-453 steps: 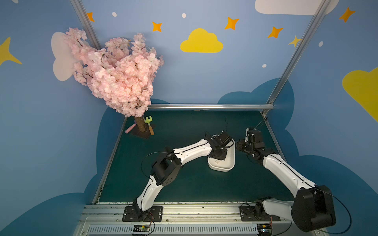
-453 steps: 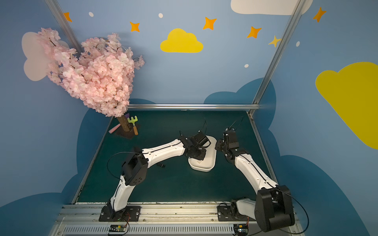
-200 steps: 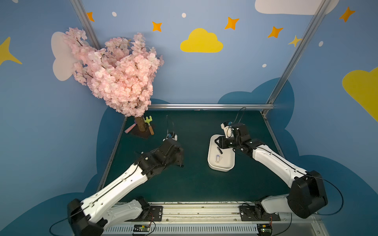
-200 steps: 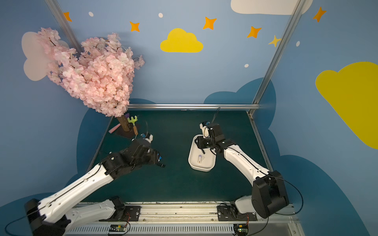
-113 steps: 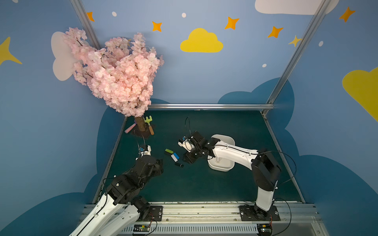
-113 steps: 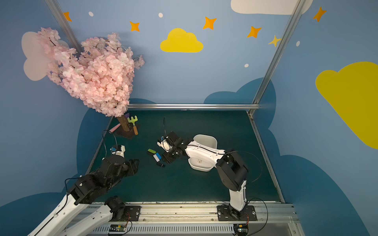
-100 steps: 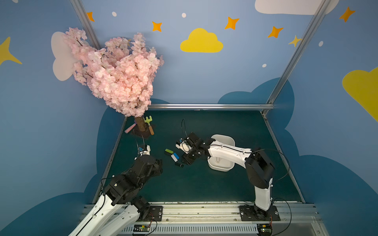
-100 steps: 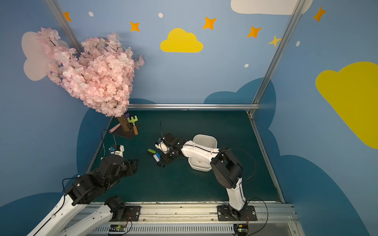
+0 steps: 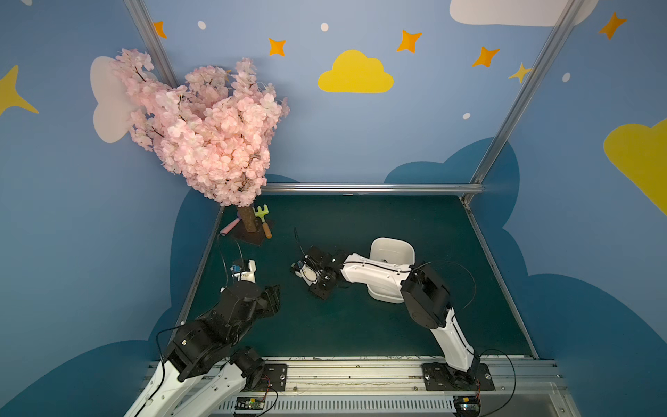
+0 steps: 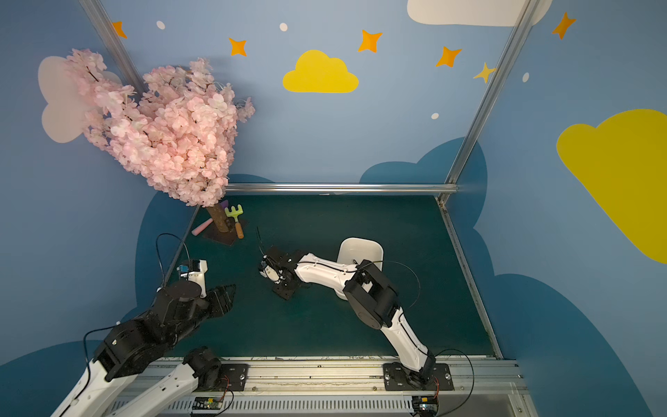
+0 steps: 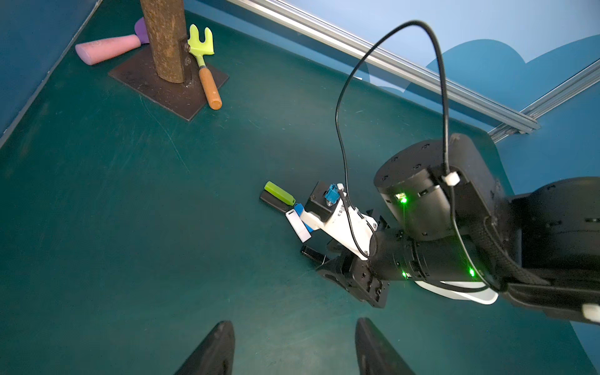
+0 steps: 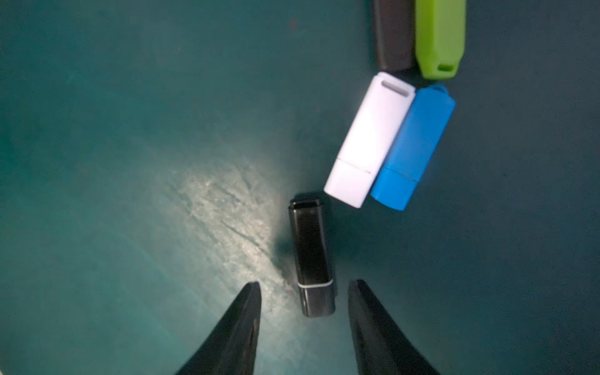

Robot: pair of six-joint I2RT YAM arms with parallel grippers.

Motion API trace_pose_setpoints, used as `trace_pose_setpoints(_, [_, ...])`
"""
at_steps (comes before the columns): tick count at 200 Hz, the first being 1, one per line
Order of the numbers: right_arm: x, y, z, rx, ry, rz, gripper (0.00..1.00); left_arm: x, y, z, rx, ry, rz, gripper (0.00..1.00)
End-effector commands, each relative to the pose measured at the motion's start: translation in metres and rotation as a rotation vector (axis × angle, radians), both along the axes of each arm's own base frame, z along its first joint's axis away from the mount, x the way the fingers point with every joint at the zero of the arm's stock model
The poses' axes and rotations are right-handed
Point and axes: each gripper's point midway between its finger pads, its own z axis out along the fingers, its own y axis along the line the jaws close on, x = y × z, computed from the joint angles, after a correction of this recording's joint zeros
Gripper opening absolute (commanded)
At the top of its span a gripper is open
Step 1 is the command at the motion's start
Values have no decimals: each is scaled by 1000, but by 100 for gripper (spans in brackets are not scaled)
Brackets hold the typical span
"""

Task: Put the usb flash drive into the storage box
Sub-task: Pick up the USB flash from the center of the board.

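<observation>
Several usb flash drives lie close together on the green mat: a black one (image 12: 310, 246), a white one (image 12: 370, 143), a blue one (image 12: 412, 149), a green one (image 12: 440, 35) and a dark one (image 12: 394, 35). My right gripper (image 12: 305, 284) is open low over the mat, and the black drive's capped end lies between its fingertips with a gap on each side. In both top views the right wrist (image 9: 317, 270) hides the drives. The white storage box (image 9: 391, 251) stands behind the right forearm. My left gripper (image 11: 293, 323) is open and empty at the front left.
A pink blossom tree on a dark base plate (image 9: 252, 236) stands in the back left corner, with a green toy rake (image 9: 263, 220) and a pink stick (image 9: 230, 226) beside it. A metal rail (image 9: 361, 187) bounds the back. The right forearm (image 9: 375, 272) crosses in front of the box.
My right arm has swung from the box leftward and come down over the flash drives, covering them in the top views. My left arm has drawn back to the front left.
</observation>
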Motion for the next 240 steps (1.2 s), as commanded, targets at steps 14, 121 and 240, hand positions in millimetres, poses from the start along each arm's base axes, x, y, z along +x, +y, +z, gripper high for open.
trace_pose_setpoints(14, [1, -2, -14, -75, -12, 25, 46, -3, 1, -3, 14, 5, -13, 63])
trace_pose_setpoints(121, [-9, 2, -28, -92, 27, 54, 23, 0, -1, -8, 25, 26, -12, 64])
trace_pose_setpoints(240, [-20, 1, 38, 48, -48, 71, 8, 1, -1, -12, 28, 33, -5, 64])
